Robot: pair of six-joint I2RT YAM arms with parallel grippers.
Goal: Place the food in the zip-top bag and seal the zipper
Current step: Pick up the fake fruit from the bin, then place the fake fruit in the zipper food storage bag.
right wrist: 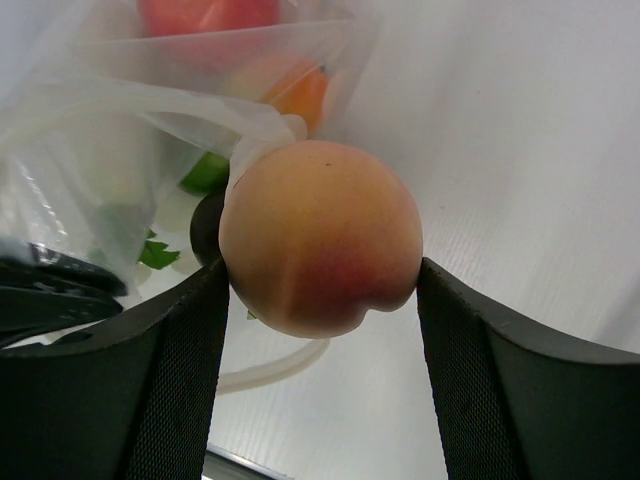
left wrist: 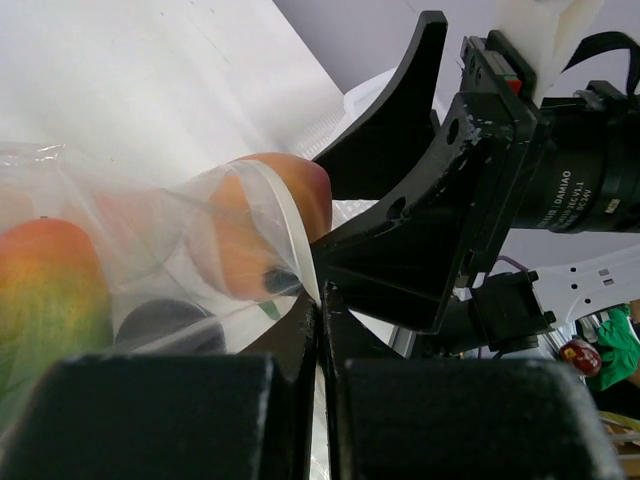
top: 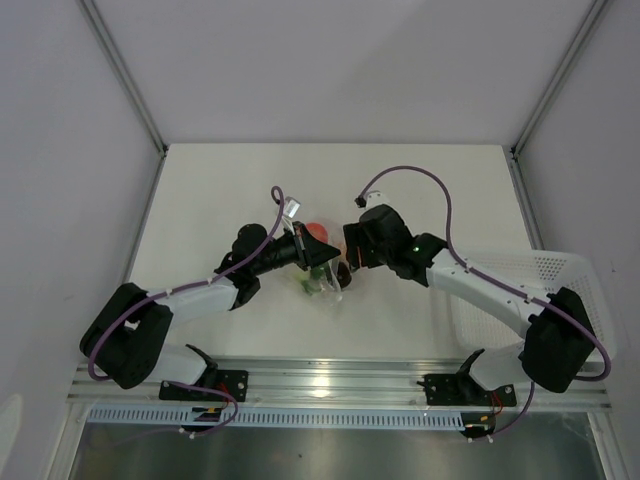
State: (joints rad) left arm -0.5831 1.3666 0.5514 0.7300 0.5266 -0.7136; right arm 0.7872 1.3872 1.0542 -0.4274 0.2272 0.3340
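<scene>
The clear zip-top bag [top: 326,285] lies mid-table with food inside: a red round one [right wrist: 205,15], an orange piece [right wrist: 300,92], green pieces [right wrist: 205,172] and a dark-purple one [left wrist: 160,320]. My left gripper [left wrist: 322,300] is shut on the bag's mouth edge, on the pale zipper strip [left wrist: 290,225], and holds it up. My right gripper [right wrist: 322,268] is shut on the orange-peach round fruit [right wrist: 320,235] and holds it right at the bag's mouth. That fruit also shows in the left wrist view [left wrist: 255,230], partly behind the plastic. In the top view the two grippers meet over the bag.
A white slotted basket [top: 545,285] stands at the table's right edge, beside the right arm. White walls with metal posts close off the back and both sides. The aluminium rail with the arm bases runs along the near edge.
</scene>
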